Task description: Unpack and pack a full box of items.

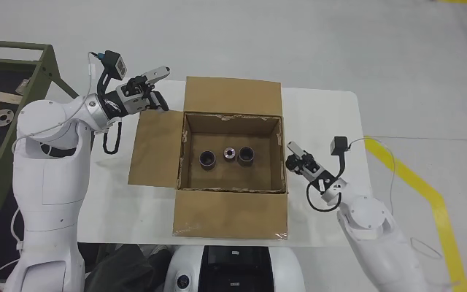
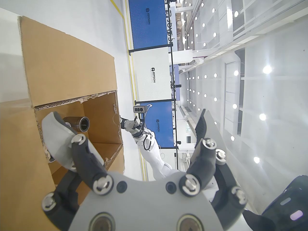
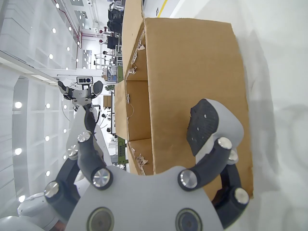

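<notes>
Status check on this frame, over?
Left gripper open, empty, by a side flap. Right gripper open, empty, beside box. Three cylinders on box floor, nothing covering them.

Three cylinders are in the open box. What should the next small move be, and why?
Probably bring the right gripper over the box, above the nearest cylinder. It is open, empty and outside the box rim, while the cylinders sit on the box floor, not yet unpacked.

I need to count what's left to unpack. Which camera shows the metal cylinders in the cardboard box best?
The top view: it looks straight into the cardboard box, with all three metal cylinders in a row. The left wrist view catches one cylinder past the rim. The right wrist view looks along the box's walls.
</notes>
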